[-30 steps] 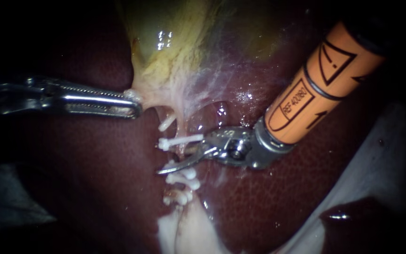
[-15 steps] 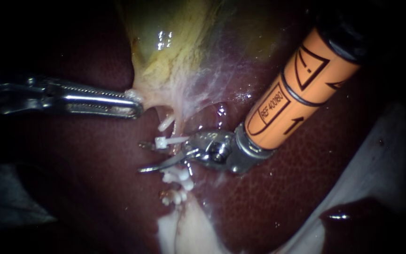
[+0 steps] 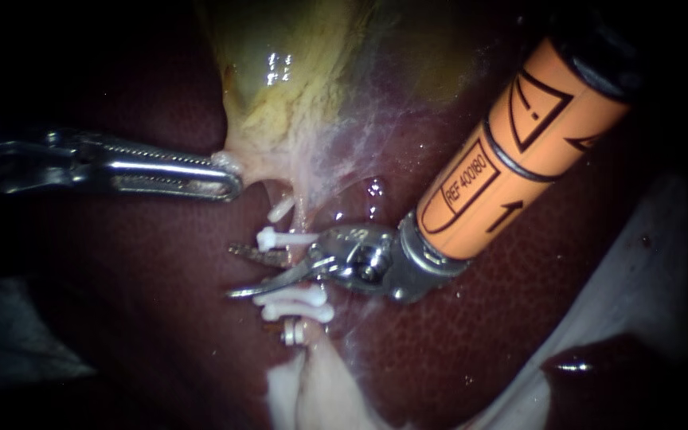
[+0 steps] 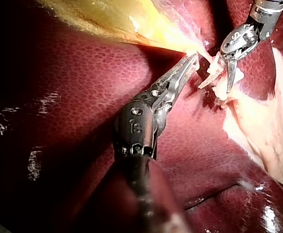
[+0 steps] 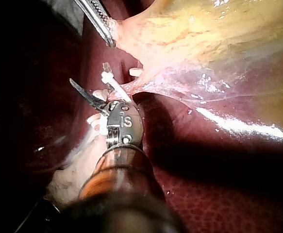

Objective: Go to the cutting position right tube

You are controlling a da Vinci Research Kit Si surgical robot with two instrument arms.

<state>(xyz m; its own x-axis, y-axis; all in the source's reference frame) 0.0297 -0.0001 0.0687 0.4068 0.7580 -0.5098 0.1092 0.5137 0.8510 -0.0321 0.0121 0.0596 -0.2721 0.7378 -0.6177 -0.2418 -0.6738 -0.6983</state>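
Blades apart in a narrow V on the right instrument (image 3: 231, 272), and they straddled the tube (image 3: 302, 221) without closing on it, the upper clip (image 3: 287, 237) on one side, the lower clips (image 3: 296, 299) on the other. Just above, the left instrument (image 3: 228, 179) had its jaws clamped on the lower edge of the gallbladder (image 3: 296, 80). The dark liver (image 3: 455, 334) lay beneath.

The pale pink tube (image 3: 302, 216) (white clips (image 3: 296, 299) clamped across it) runs near-vertical.
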